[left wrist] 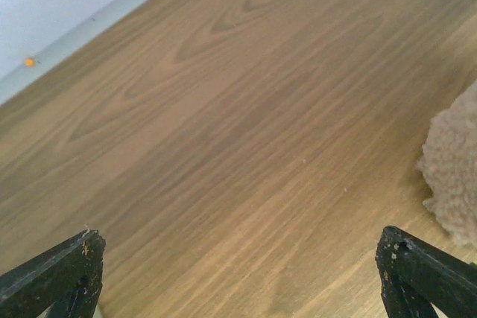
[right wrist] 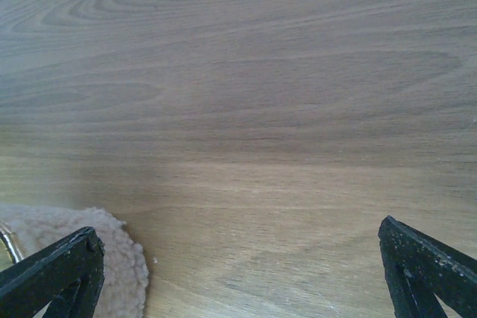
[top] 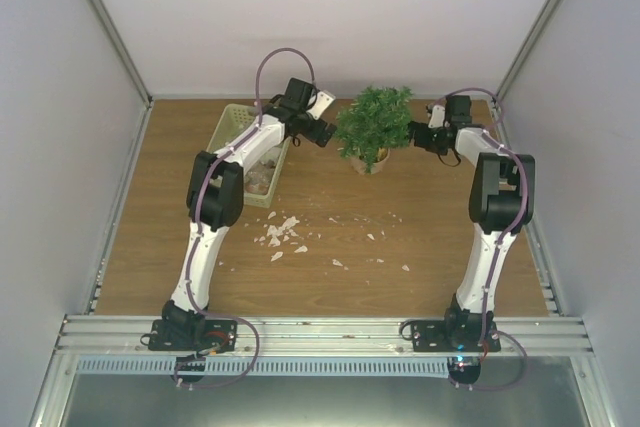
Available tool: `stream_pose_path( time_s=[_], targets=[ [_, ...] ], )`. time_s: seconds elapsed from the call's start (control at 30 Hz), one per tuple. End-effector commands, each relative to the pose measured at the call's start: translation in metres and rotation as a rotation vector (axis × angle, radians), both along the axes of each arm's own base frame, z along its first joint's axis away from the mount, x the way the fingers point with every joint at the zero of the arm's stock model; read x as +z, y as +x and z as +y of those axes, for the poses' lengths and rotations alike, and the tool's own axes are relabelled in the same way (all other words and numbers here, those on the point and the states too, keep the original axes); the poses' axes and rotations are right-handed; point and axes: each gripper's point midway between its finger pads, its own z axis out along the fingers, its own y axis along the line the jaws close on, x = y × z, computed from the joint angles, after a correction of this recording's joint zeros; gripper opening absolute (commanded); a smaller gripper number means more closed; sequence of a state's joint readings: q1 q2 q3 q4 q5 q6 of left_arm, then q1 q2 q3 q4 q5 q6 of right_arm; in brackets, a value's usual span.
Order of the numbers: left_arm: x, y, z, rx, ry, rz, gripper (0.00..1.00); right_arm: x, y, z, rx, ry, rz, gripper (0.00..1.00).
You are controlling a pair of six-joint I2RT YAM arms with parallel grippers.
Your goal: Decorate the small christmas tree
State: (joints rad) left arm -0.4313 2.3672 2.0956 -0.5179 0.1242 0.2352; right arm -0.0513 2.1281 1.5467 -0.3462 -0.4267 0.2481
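The small christmas tree [top: 373, 125], bushy dark green on a small brownish base [top: 370, 161], stands at the back middle of the wooden table. My left gripper [top: 323, 134] hangs just left of it and my right gripper [top: 415, 135] just right of it. In the left wrist view the gripper [left wrist: 242, 281] is open and empty over bare wood, with the base's beige fuzzy edge [left wrist: 455, 176] at the right. In the right wrist view the gripper [right wrist: 242, 281] is open and empty, with the same fuzzy edge [right wrist: 82, 251] at the lower left.
A pale yellow-green basket [top: 232, 128] with ornaments stands left of the tree, partly under the left arm. Several white scraps [top: 280, 232] lie on the table in front. White walls close in the back and sides. A small orange speck [left wrist: 29, 62] sits by the wall.
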Motion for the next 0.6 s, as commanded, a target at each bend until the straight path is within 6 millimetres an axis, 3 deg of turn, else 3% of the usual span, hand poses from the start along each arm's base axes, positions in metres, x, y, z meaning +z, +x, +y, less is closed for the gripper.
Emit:
stream_pose_path(
  time_s=[0.0,0.33,0.4,0.57],
  targets=[
    [-0.015,-0.009,-0.014,-0.028,-0.04,0.06,0.99,-0.005,-0.001,0.011,0.025,0.011,0.023,1.0],
    [-0.038,-0.025,-0.018,-0.043,-0.082,0.137,0.99,-0.016,-0.01,0.031,0.078,0.013,0.061,1.0],
    [-0.043,-0.028,-0.02,-0.045,-0.098,0.162,0.99,-0.019,-0.015,0.048,0.115,0.011,0.071,1.0],
    [-0.049,-0.032,-0.027,-0.067,-0.126,0.188,0.99,-0.019,-0.023,0.05,0.131,0.007,0.081,1.0]
  ],
)
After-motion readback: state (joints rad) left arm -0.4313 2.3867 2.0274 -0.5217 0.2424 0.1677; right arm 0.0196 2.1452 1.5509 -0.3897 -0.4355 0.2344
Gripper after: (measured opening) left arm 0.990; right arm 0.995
